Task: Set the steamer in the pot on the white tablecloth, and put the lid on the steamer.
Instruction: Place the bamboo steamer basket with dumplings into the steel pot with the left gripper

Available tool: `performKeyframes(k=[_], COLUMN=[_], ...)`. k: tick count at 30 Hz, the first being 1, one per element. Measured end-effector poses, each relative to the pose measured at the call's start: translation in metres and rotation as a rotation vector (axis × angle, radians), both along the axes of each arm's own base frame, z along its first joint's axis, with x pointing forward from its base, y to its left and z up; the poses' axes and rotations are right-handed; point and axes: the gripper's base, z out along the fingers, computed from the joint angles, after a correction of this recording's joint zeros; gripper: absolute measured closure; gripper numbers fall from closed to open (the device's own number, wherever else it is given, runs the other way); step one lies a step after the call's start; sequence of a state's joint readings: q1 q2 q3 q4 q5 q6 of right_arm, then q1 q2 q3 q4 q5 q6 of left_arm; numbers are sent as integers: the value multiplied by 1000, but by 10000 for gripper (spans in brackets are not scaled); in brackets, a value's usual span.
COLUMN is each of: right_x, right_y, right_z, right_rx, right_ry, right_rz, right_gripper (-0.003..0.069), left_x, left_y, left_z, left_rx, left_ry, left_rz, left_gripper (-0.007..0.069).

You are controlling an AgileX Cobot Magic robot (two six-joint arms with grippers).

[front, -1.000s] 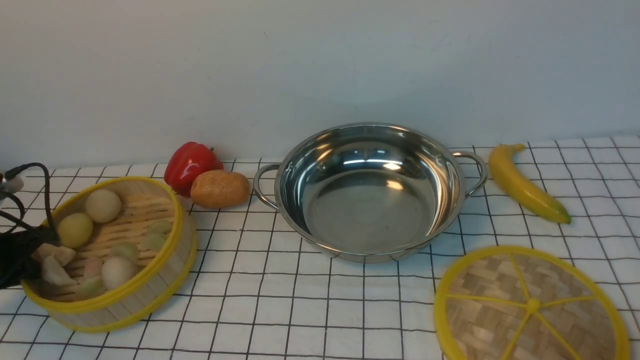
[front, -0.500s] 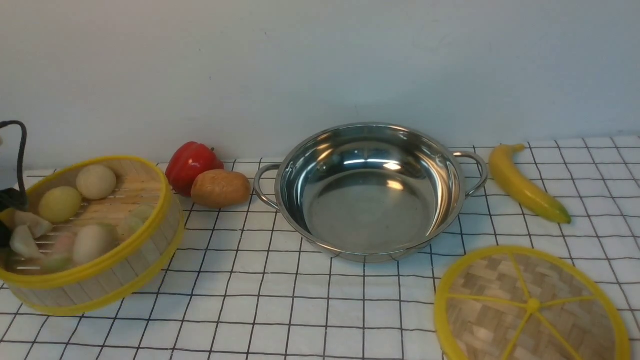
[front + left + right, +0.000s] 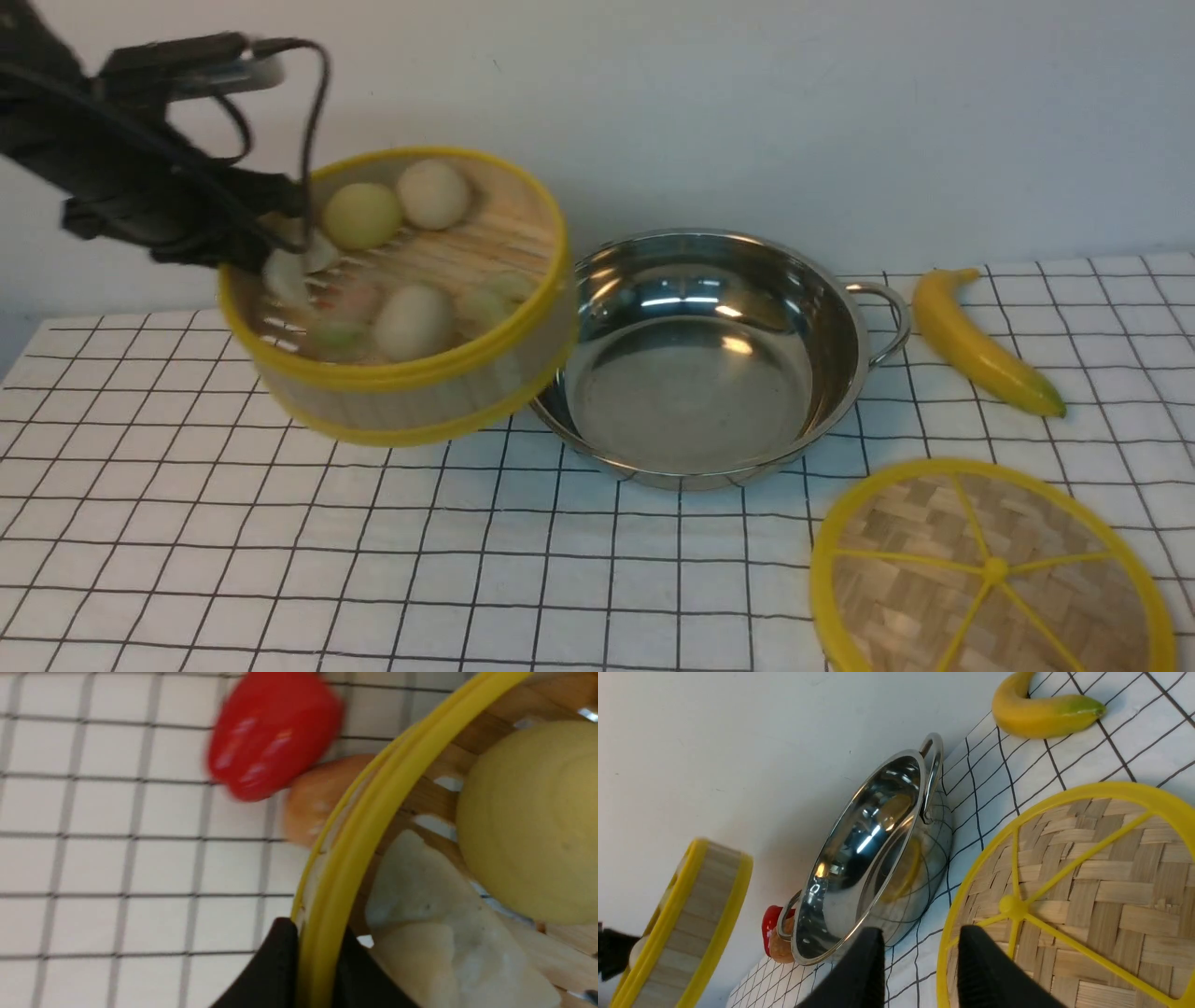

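Clamping the steamer by its rim, the left gripper holds it tilted aloft beside the pot; the right gripper hangs spread, empty, near the lid.

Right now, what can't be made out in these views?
- Left handle of the pot: front view, hidden behind the raised steamer.
- The pepper and potato: front view, behind the steamer; left wrist view, blurred.
- The lid: front view, cut by the bottom edge.
- The right gripper: outside the front view; wrist view shows only its tips.
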State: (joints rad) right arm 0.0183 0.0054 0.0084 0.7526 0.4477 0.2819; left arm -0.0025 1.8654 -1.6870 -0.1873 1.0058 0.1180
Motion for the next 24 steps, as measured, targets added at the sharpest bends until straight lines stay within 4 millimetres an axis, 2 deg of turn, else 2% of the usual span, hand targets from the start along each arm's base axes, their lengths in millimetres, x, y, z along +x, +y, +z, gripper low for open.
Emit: performKeyframes(k=[2,3,7,10,15,24], right_x=[0,0,0,0,0,0], right_y=[0,0,0,0,0,0], right_z=[0,0,0,0,0,0], right_rx=[0,0,0,-4,-17,-19], right_ry=[0,0,0,-1,-5,-3], right_rz=[0,0,0,1,5,7], right_gripper=[417,417,417,417,416,416], left_x=[8,14,33,45,59,70], left_y=[-33,-56,-104,-128,-148,-154], left_z=[-3,-8,-30,-46,-65,-83], left_rx=[-2,0,12,28,27,28], left_ry=[-1,2,12,15,16,8], left_rz=[-57,-93,-146,-173,-190,-190], left_gripper=[575,575,575,575,575,575])
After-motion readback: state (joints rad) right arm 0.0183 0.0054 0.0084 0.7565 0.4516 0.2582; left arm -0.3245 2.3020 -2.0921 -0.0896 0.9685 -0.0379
